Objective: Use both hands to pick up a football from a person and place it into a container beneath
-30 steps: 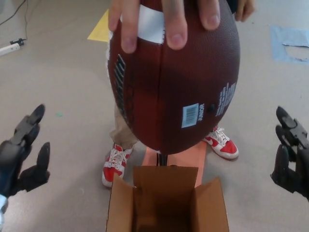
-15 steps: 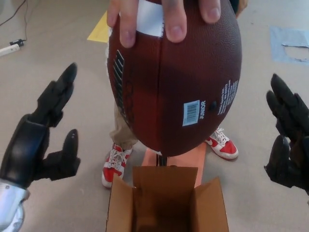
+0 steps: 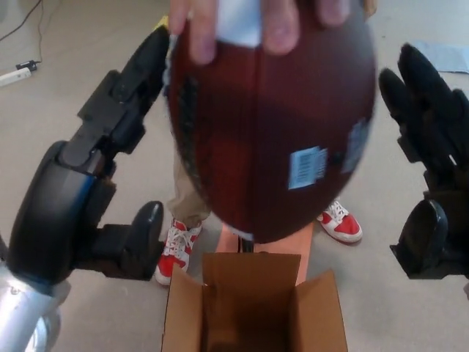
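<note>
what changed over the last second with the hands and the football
Both hands rose and closed in on the football: the left hand is now at its left side, the right hand close by its right, both open. The person's hand still holds the ball from above. The cardboard box stayed put beneath it.

The floor was bare and grey-beige. An open cardboard box sat on it, low between the left hand and right hand. A person's red-and-white shoes stood just behind the box, with an orange sheet between them. A blue patch lay beyond the right hand.
</note>
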